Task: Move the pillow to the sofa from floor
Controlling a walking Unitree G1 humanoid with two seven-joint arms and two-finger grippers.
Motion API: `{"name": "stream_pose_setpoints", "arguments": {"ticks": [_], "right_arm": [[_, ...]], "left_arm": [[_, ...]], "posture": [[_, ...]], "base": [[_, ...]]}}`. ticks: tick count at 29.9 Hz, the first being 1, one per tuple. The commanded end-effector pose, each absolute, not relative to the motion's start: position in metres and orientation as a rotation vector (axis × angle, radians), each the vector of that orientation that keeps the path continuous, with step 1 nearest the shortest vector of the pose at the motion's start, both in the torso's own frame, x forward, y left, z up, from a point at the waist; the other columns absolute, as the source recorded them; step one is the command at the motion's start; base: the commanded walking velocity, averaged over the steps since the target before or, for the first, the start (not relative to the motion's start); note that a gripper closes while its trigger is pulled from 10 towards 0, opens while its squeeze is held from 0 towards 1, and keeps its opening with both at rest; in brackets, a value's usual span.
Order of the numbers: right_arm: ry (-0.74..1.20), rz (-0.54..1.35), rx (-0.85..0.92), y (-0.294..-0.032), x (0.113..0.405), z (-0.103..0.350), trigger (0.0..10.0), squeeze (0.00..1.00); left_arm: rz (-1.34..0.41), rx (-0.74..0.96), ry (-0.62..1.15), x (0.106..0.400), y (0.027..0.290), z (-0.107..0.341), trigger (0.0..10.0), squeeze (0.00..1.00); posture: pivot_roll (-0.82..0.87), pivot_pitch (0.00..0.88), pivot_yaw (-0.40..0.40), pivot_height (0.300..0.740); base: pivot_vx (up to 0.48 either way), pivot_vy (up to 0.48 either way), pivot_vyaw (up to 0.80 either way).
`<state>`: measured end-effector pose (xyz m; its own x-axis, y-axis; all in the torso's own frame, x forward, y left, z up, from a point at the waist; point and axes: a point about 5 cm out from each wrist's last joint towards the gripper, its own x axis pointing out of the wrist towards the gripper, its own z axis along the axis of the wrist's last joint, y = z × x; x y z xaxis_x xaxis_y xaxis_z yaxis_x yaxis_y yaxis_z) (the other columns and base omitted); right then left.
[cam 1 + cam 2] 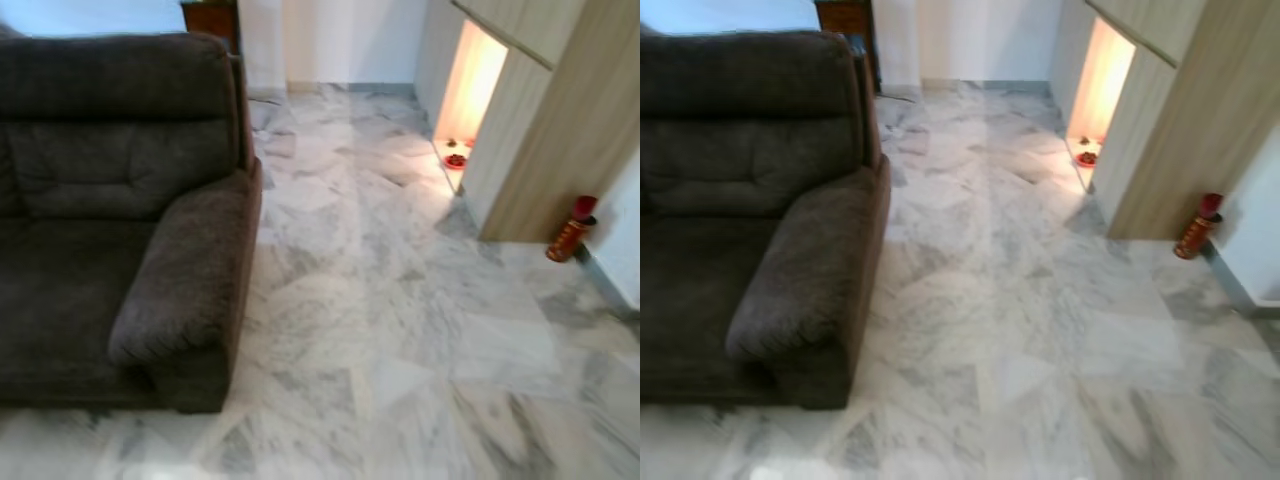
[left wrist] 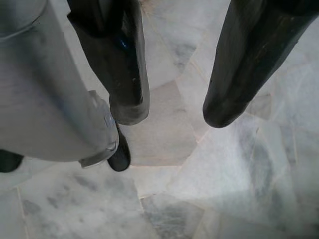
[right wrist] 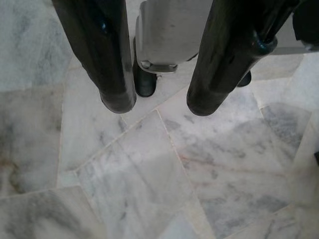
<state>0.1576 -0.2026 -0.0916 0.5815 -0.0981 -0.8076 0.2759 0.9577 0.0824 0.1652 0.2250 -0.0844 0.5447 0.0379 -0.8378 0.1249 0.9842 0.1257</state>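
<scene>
While sofa is cut off leftward, both grippers' jaws released over marble floor.

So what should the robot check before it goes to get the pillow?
1. Pillow found: not ok, the head views have no pillow on the floor.
2. Sofa seat free for the pillow: ok.
3. Left gripper open and holding nothing: ok.
4. Right gripper open and holding nothing: ok.
5. Path ahead clear: ok, bare marble; only a red bottle stands by the cabinet.
</scene>
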Motion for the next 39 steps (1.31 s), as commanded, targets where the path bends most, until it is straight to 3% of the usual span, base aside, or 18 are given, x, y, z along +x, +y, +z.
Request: {"name": "stream_pose_setpoints", "arguments": {"ticks": [1, 7, 39], "right_arm": [[0.935, -0.231, 0.213, -0.2049, 0.1552, -0.0924, 10.0, 0.0], [0.937, -0.229, 0.213, -0.2052, 0.1547, -0.0925, 10.0, 0.0], [0.942, -0.198, 0.19, -0.203, 0.1545, -0.0928, 10.0, 0.0]], "left_arm": [[-0.058, 0.189, 1.02, 0.1609, 0.2255, -0.0865, 10.0, 0.0], [-0.059, 0.189, 1.018, 0.1617, 0.2272, -0.0857, 10.0, 0.0], [-0.048, 0.193, 1.04, 0.1553, 0.2327, -0.0872, 10.0, 0.0]], "posture": [[-0.02, 0.078, 0.017, 0.74], [-0.02, 0.078, 0.016, 0.74], [-0.02, 0.087, 0.014, 0.74]], "base": [[0.0, 0.0, 0.0], [0.0, 0.0, 0.0], [0.0, 0.48, 0.0]]}}
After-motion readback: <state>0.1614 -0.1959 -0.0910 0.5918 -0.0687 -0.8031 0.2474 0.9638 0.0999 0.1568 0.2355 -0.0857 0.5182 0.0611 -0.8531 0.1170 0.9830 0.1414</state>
